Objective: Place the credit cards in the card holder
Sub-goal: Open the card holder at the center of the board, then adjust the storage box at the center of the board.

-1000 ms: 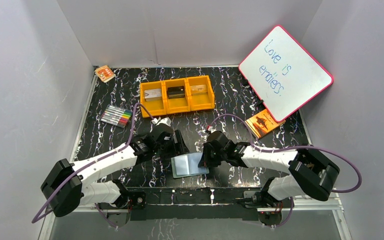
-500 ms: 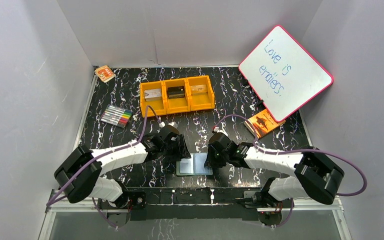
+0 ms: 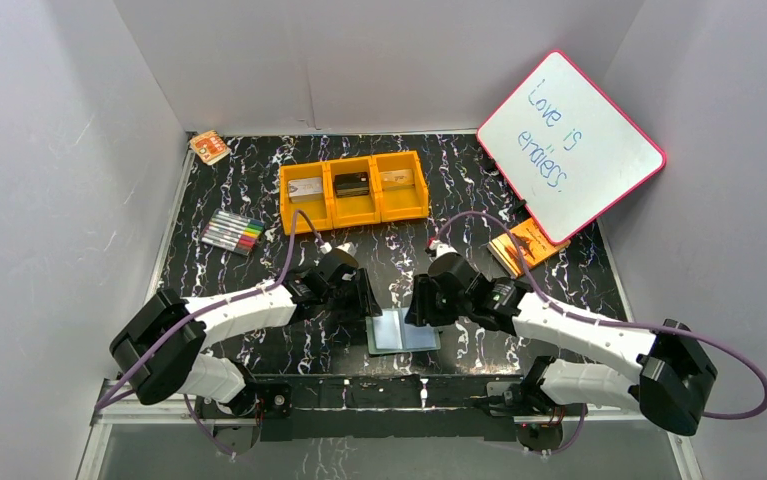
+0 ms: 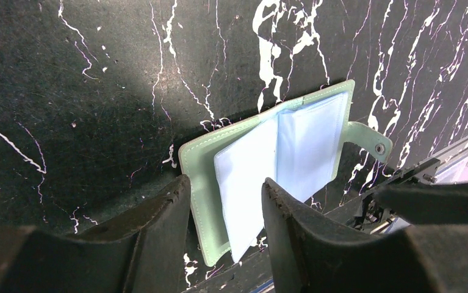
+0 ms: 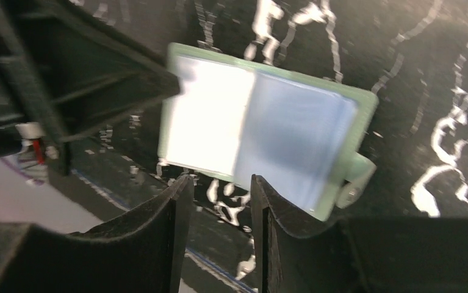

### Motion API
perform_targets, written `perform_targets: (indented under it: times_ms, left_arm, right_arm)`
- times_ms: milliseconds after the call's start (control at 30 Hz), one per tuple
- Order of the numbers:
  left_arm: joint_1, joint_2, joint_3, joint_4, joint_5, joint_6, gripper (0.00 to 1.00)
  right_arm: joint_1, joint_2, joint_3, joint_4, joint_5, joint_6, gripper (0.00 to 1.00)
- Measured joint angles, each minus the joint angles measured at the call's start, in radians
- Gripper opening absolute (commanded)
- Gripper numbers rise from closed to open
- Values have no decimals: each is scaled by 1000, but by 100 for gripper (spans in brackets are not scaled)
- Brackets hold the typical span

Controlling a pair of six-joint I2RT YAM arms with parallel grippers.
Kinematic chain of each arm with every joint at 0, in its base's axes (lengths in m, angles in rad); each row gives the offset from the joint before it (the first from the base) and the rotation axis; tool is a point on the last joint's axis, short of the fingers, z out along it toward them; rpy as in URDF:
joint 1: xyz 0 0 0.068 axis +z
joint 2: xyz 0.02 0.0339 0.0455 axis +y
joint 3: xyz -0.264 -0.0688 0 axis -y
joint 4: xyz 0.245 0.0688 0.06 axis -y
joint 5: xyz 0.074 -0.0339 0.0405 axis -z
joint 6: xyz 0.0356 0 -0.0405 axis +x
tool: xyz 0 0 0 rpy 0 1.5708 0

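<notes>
Two claws hover half-open and empty, left claw (image 4: pixel 225 182) and right claw (image 5: pixel 220 179), over the card holder (image 3: pixel 404 330) lying spread between them. Cards (image 3: pixel 351 184) sit in the tray (image 3: pixel 355 215); pin one flap before fetching.

Three credit cards (image 3: pixel 351 184), one card holder (image 3: pixel 404 331), one tray (image 3: pixel 354 213)

Two arms in white shells with bulky black joint housings, left arm (image 3: pixel 234 312), right arm (image 3: pixel 584 335), a purple cable (image 3: pixel 286 248) looping along each, left gripper (image 4: pixel 225 182) and right gripper (image 5: pixel 221 179) with matte black, rough-edged wedge fingers (image 4: pixel 152 232), black base mounts (image 3: pixel 259 400)
</notes>
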Motion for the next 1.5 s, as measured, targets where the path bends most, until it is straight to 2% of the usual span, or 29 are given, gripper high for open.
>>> perform_targets:
  times_ms: [133, 367, 567, 767, 1000, 1167, 1500]
  left_arm:
    - [0, -2, 0, -4, -1, 2, 42]
    - [0, -55, 0, -40, -22, 1, 41]
    - [0, -178, -8, -101, -73, -8, 41]
    - [0, -326, -46, -176, -126, -26, 41]
    - [0, -435, -65, -269, -166, -42, 41]
    - [0, -503, -65, -327, -195, -50, 41]
    - [0, -631, 3, -512, -352, -78, 51]
  right_arm:
    - [0, 19, 51, 49, -63, -34, 42]
    - [0, 144, 25, 174, -135, -16, 39]
    - [0, 247, -21, 211, -132, 20, 38]
    - [0, 256, -38, 222, -113, 42, 38]
    - [13, 182, -33, 178, -59, 28, 42]
    - [26, 163, 39, 113, -3, -17, 43]
    - [-7, 163, 269, 34, 144, -153, 61]
